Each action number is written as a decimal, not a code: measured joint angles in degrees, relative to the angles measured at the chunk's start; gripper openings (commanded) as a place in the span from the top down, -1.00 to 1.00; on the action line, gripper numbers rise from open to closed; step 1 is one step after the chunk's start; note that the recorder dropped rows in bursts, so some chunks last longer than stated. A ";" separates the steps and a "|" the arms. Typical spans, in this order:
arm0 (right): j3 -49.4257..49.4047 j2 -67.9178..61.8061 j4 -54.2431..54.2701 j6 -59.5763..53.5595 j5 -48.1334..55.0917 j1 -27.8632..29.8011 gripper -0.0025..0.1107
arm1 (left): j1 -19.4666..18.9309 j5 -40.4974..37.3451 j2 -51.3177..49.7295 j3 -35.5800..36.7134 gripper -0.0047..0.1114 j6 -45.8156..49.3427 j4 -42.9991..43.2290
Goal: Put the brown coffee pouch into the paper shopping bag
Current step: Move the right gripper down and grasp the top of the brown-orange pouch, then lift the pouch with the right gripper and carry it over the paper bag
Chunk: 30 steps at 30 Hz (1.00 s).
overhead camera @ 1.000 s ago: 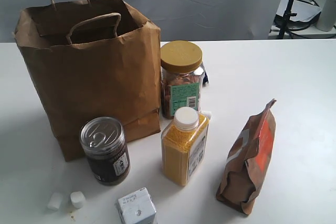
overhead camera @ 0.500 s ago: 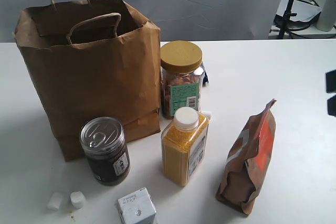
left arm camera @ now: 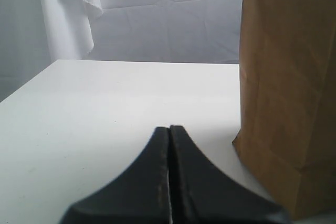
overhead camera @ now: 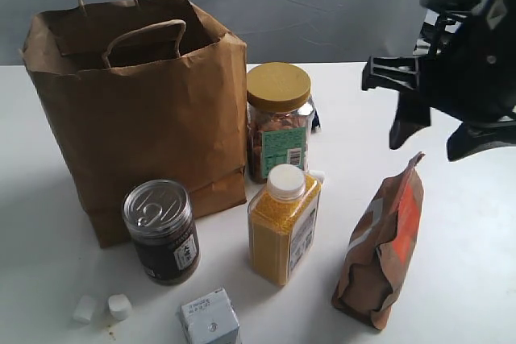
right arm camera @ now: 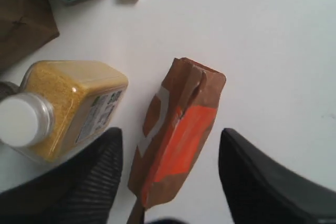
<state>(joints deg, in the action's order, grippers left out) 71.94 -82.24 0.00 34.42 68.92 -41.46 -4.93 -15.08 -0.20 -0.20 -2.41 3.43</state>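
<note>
The brown coffee pouch (overhead camera: 383,247) stands upright at the front right of the table, orange label facing right. In the right wrist view the pouch (right arm camera: 184,103) shows from above, between the spread fingers. My right gripper (overhead camera: 431,144) hangs open just above the pouch's pinched top, and the right gripper (right arm camera: 170,135) holds nothing. The paper shopping bag (overhead camera: 137,118) stands open at the back left with its handles up. My left gripper (left arm camera: 169,128) is shut and empty, well above the table beside the paper shopping bag (left arm camera: 289,87). It does not show in the exterior view.
A yellow-grain bottle (overhead camera: 282,227) with a white cap stands just left of the pouch. Behind it is a yellow-lidded jar (overhead camera: 278,122). A dark can (overhead camera: 161,231), a small carton (overhead camera: 210,320) and two white cubes (overhead camera: 101,308) lie in front of the bag.
My right arm has come in from the right edge and now hovers open above the pouch's top. The pouch, the bag and the other items have not moved.
</note>
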 measured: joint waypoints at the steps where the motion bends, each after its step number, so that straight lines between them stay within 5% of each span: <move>1: 0.64 -1.62 -0.31 0.92 0.12 -0.30 -0.10 | 0.00 0.00 0.00 0.00 0.92 0.00 0.00; 14: -5.43 -15.64 -1.40 5.15 -5.26 -1.24 -0.08 | 0.00 0.00 0.00 0.00 0.92 0.00 0.00; 18: -10.57 -16.31 -0.61 5.41 -13.67 -1.24 0.27 | 0.00 0.00 0.00 0.00 0.92 0.00 0.00; 19: -11.55 -16.20 -0.49 5.41 -15.39 -1.24 0.60 | 0.00 0.00 0.00 0.00 0.92 0.00 0.00; 21: -14.84 -15.30 0.35 5.41 -19.58 -1.24 0.96 | 0.00 0.00 0.00 0.00 0.92 0.00 0.00; 30: -19.83 -7.48 0.00 2.68 -23.35 -1.24 0.96 | 0.00 0.00 0.00 0.00 0.92 0.00 0.00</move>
<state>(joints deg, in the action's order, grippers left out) 52.11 -89.72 0.00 37.10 45.57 -42.70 -4.93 -15.08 -0.20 -0.20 -2.41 3.43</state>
